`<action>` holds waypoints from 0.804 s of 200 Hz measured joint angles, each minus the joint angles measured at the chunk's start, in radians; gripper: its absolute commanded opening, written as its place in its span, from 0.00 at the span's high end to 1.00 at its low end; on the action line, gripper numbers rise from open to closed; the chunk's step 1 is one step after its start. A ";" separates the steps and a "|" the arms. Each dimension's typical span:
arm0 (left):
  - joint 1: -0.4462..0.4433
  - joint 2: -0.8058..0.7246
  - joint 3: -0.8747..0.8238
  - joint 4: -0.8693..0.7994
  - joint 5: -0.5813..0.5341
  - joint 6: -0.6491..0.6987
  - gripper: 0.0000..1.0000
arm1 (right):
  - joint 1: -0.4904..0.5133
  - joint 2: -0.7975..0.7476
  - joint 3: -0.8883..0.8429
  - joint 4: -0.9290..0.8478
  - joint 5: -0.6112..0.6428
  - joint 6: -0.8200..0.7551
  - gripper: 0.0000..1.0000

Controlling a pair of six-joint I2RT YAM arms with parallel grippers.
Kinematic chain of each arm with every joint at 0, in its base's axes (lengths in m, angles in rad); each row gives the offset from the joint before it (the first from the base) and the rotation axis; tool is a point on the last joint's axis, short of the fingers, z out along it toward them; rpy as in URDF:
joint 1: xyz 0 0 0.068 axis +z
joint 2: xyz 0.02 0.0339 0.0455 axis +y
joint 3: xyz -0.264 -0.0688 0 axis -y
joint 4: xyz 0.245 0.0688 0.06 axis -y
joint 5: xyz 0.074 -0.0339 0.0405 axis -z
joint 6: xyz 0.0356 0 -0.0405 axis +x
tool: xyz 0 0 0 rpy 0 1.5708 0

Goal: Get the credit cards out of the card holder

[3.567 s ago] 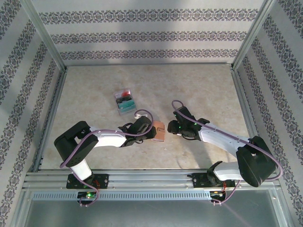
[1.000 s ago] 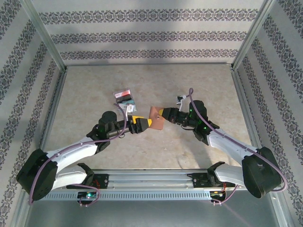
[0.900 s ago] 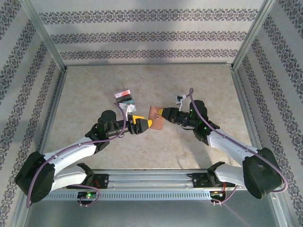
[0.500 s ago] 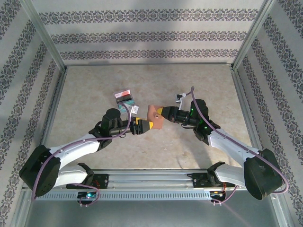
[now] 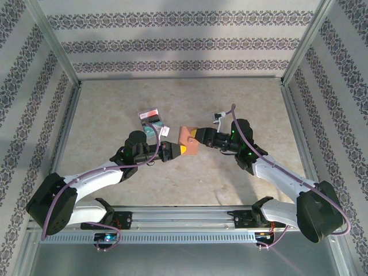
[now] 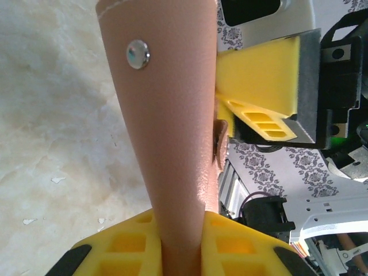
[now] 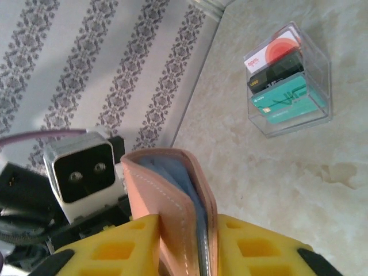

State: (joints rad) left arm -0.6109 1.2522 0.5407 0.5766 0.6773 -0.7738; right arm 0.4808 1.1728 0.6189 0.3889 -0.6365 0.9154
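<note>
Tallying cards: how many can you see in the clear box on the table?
3 in the clear box: red-and-white card, then black card, then teal card nearest the camera. Others may be hidden.

We're pretty sure we're looking at a robot lab test cell here, not anyone's home. We're seeing a beige marbled tabletop (image 5: 115, 103) boxed in by aluminium frame posts (image 5: 56, 49), with damask-print panels (image 5: 184, 43) standing in for walls. The left arm (image 5: 92, 175) and right arm (image 5: 282, 178) are sitting bolted to a metal rail (image 5: 184, 215) along the near edge.
</note>
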 measured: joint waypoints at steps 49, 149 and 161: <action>0.000 -0.055 0.000 -0.087 -0.091 0.080 1.00 | 0.078 -0.058 0.111 -0.307 0.191 -0.109 0.53; -0.009 -0.093 0.000 -0.216 -0.319 0.176 1.00 | 0.298 -0.050 0.258 -0.632 0.599 -0.161 0.53; -0.016 -0.077 0.000 -0.217 -0.323 0.180 1.00 | 0.310 -0.032 0.275 -0.642 0.616 -0.161 0.53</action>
State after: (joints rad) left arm -0.6266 1.1751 0.5411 0.3599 0.3538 -0.5934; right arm 0.7906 1.1412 0.8940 -0.2535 -0.0204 0.7547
